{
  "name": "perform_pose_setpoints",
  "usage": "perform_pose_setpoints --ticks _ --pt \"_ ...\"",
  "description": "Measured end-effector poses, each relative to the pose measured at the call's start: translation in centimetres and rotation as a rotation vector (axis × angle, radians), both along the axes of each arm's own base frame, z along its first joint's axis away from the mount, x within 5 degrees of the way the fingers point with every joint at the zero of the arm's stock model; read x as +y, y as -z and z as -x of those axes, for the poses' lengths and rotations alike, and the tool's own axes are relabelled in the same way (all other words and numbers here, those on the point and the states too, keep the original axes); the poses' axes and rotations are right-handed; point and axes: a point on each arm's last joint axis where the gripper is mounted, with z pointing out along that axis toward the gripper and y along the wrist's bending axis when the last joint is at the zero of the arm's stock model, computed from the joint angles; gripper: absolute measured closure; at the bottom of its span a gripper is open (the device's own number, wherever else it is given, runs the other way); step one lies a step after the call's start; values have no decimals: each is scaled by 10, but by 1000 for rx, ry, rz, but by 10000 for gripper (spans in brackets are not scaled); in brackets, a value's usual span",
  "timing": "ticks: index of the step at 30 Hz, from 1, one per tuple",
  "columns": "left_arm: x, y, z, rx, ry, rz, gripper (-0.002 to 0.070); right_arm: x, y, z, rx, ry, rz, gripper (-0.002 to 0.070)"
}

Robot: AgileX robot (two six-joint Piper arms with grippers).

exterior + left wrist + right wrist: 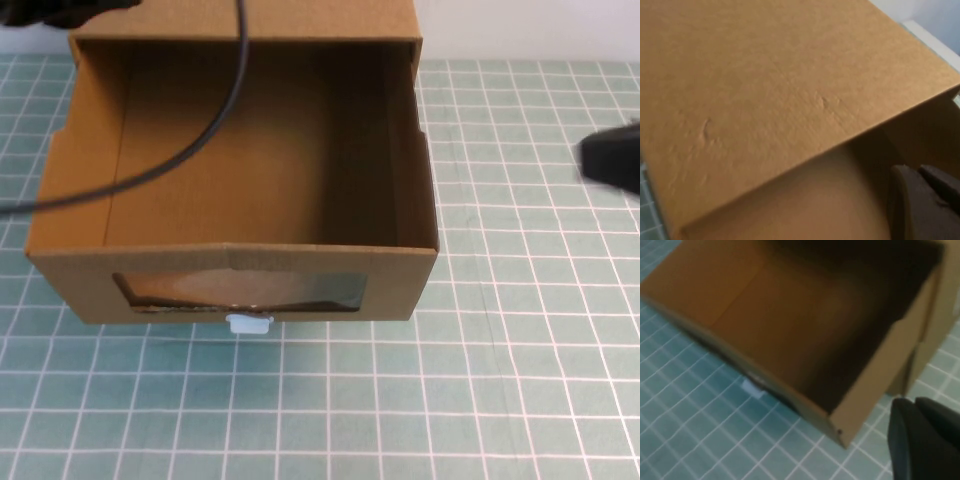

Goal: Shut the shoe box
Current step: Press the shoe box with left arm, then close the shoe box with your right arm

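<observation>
Your left gripper (925, 205) sits up at the far left, high over the back of the shoe box (240, 180); in the high view you only catch a dark scrap of that arm at the top edge, with its black cable (200, 150) looping down across the open drawer. The wrist view shows one dark finger close above the cardboard. Your right gripper (612, 155) hangs off to the right, apart from the box, just a dark shape at the frame edge. Its wrist view puts a black finger (920, 440) near the drawer's front corner.
</observation>
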Motion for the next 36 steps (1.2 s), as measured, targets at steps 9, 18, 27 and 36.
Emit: perform_pose_setpoints --ticks 9,18,27,36 --pt "-30 6 -78 165 145 -6 680 42 12 12 -37 -322 131 690" --pt "-41 34 -111 263 179 -19 680 73 16 21 -118 -347 217 690" --pt "-41 34 -111 267 182 -19 680 144 59 30 -173 -367 517 690" --pt "-41 34 -111 267 182 -19 680 218 113 44 -346 -412 711 690"
